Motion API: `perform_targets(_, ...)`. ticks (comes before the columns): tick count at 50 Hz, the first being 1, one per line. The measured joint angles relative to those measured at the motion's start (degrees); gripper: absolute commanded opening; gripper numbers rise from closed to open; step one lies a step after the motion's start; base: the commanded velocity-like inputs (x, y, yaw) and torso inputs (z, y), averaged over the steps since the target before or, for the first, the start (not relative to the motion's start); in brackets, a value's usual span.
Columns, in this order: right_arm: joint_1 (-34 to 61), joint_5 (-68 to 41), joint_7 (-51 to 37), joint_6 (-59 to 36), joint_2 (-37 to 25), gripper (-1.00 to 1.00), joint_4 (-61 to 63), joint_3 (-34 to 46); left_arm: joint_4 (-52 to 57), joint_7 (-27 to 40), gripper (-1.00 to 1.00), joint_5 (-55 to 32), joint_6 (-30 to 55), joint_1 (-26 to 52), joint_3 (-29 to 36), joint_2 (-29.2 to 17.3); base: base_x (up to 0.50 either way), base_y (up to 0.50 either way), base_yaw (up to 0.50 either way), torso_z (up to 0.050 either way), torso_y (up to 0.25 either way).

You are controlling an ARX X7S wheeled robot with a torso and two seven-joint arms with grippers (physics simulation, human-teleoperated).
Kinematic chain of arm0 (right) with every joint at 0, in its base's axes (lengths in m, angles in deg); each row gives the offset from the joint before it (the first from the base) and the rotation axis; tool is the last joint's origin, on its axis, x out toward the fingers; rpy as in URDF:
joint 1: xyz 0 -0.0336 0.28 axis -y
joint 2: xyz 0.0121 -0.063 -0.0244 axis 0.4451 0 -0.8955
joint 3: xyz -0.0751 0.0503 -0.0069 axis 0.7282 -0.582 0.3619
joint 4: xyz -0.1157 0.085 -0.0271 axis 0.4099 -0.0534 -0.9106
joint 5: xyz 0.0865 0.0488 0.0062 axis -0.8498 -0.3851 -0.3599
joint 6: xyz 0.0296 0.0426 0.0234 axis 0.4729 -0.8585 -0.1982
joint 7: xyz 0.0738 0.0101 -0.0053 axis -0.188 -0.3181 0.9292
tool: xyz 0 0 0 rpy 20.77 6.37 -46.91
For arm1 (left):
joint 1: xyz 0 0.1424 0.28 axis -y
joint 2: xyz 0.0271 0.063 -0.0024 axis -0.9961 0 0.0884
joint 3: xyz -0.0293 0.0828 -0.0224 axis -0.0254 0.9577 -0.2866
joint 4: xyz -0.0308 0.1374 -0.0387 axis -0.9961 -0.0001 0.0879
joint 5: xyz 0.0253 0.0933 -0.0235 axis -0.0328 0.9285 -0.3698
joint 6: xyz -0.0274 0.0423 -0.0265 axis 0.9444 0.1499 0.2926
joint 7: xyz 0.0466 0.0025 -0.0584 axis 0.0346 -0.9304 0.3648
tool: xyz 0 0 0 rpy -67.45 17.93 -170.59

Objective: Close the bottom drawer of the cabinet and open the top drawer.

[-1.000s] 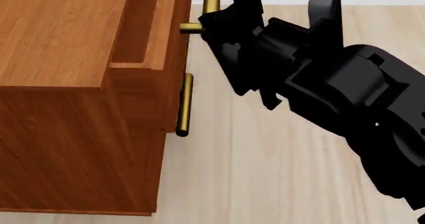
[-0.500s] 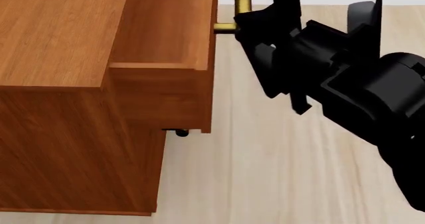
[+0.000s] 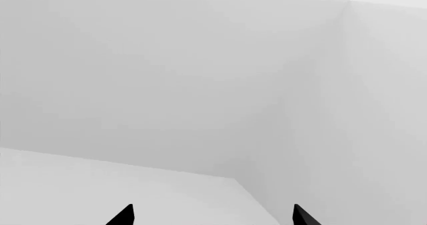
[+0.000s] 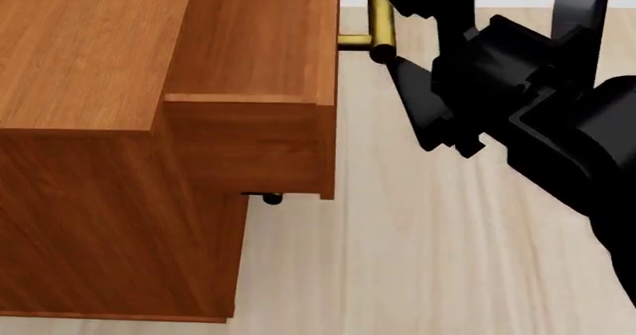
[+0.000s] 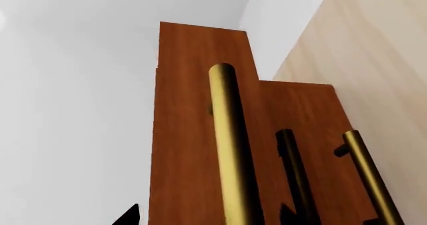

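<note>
We read right gripper [image 4: 398, 33] at brass bar handle [image 4: 380, 18] of top drawer [image 4: 264, 41]; right wrist view has bar [image 5: 230, 150] running between black fingertips. Whether jaws actually clamp it, we cannot tell.

Top drawer juts well out past cabinet [image 4: 109, 223] front: opening half looks mostly done, maybe more pull left.

Below its overhang, only one handle end [image 4: 270, 198] peeks out, close to cabinet front; bottom drawer itself hidden, so closing we cannot confirm.

Left gripper [image 3: 212, 216]: tips well apart, empty, facing blank wall.
</note>
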Motion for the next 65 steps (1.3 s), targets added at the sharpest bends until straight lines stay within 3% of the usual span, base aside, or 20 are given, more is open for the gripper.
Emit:
perform_targets(24, -1.5, 2.2, -1.7, 6.0, -0.2, 1.00, 0.0, -0.3, 0.0, 0.3, 1.00, -0.1, -0.2, -0.1, 0.0, -0.1, 0.00, 0.00, 0.00, 0.000, 0.000)
perform_targets(43, 0.1, 13.8, -10.6, 16.7, -5.3, 1.00, 13.6, -0.2, 0.0, 0.3, 1.00, -0.1, -0.2, -0.1, 0.3, -0.2, 0.00, 0.00, 0.00, 0.000, 0.000)
perform_targets(65, 18.8, 31.5, -30.1, 2.0, -4.1, 1.00, 24.2, 10.1, 0.0, 0.5, 1.00, -0.2, -0.1, -0.1, 0.5, -0.5, 0.00, 0.00, 0.00, 0.000, 0.000)
